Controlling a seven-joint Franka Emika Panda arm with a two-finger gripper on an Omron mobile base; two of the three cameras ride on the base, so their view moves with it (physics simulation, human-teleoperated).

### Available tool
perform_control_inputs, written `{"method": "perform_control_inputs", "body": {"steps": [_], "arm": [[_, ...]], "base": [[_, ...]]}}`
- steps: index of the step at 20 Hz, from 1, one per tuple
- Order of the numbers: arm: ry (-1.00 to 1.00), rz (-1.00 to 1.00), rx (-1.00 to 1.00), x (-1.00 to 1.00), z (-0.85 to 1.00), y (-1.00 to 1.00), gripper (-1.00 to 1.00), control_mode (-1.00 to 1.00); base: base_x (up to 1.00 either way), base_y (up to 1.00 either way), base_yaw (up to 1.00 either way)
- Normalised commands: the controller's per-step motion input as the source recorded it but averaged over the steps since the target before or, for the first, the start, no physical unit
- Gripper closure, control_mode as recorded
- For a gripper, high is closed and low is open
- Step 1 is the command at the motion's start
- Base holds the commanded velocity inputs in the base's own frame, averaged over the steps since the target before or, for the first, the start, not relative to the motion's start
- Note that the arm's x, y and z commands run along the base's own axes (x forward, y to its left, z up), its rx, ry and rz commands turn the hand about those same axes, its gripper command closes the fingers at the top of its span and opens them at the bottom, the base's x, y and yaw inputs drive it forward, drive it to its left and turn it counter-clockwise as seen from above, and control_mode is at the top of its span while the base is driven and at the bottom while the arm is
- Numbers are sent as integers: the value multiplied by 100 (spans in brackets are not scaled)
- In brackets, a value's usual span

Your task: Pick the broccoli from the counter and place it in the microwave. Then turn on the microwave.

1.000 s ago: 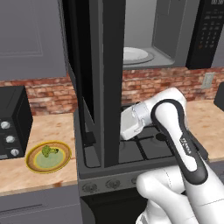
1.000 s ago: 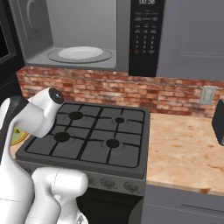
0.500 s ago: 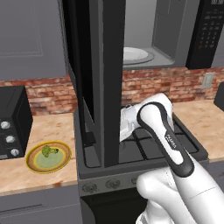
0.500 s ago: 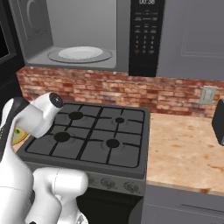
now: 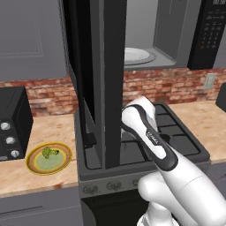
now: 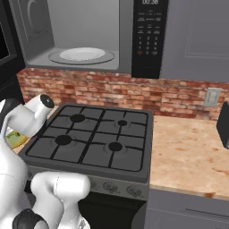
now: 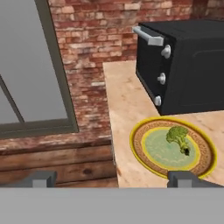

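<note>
The broccoli (image 7: 177, 136) is a small green floret lying on a round yellow-rimmed green plate (image 7: 148, 154) on the tan counter (image 7: 124, 105). In the hand view my gripper (image 7: 113, 180) is open, with nothing between its fingertips (image 7: 183, 178), and it stands short of the plate, with the broccoli ahead to the right. From the left base view the broccoli (image 5: 50, 152) sits left of the stove, and my arm (image 5: 148, 134) reaches left behind the open microwave door (image 5: 103, 84). The microwave (image 6: 80, 31) hangs open above the stove, a bare white plate on its grey turntable.
A black toaster oven (image 7: 188, 65) with silver knobs stands on the counter just behind the plate. The gas stove (image 6: 89, 143) lies under the microwave. A grey framed window in the far brick wall shows on the hand view's left. More counter (image 6: 188, 152) runs right of the stove.
My arm has swung left over the stove toward the plate, and the hand has passed behind the open microwave door. The gripper has stayed open.
</note>
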Motion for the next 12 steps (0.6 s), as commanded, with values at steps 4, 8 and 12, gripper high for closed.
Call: {"method": "perform_control_inputs", "body": {"steps": [4, 8, 12], "arm": [[-6, 5, -5, 13, -23, 27, -100, -100], [-3, 5, -1, 18, -28, 12, -100, -100], [0, 7, 0, 31, -31, 10, -100, -100]], "base": [[0, 0, 0], [0, 0, 0], [0, 0, 0]]}}
